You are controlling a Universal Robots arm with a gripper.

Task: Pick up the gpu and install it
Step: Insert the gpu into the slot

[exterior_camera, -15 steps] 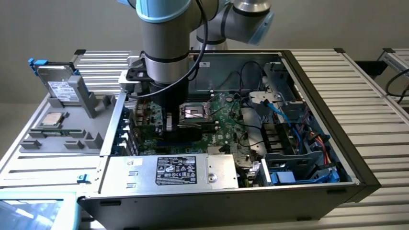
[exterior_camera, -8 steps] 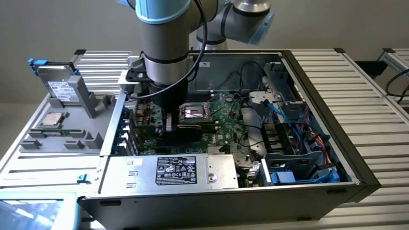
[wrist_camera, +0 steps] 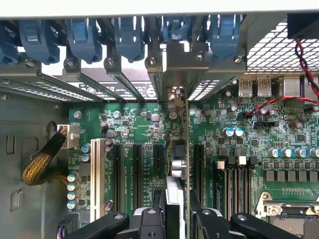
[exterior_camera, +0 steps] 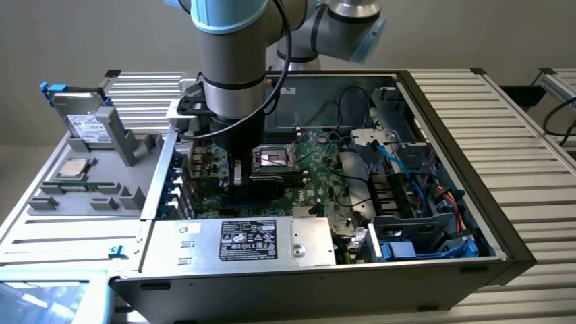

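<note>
One gripper [wrist_camera: 174, 219] pinches the gpu [wrist_camera: 178, 162] edge-on, directly below it, over the motherboard [wrist_camera: 124, 129]. The gpu's long axis runs parallel to the slots [wrist_camera: 137, 174]. Whether it is seated, I cannot tell.

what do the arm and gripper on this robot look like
The arm is a thick grey metal tube with light blue joint caps and a black cable running down it. The gripper is black, its linkage bars joined by silver pivot pins.
</note>
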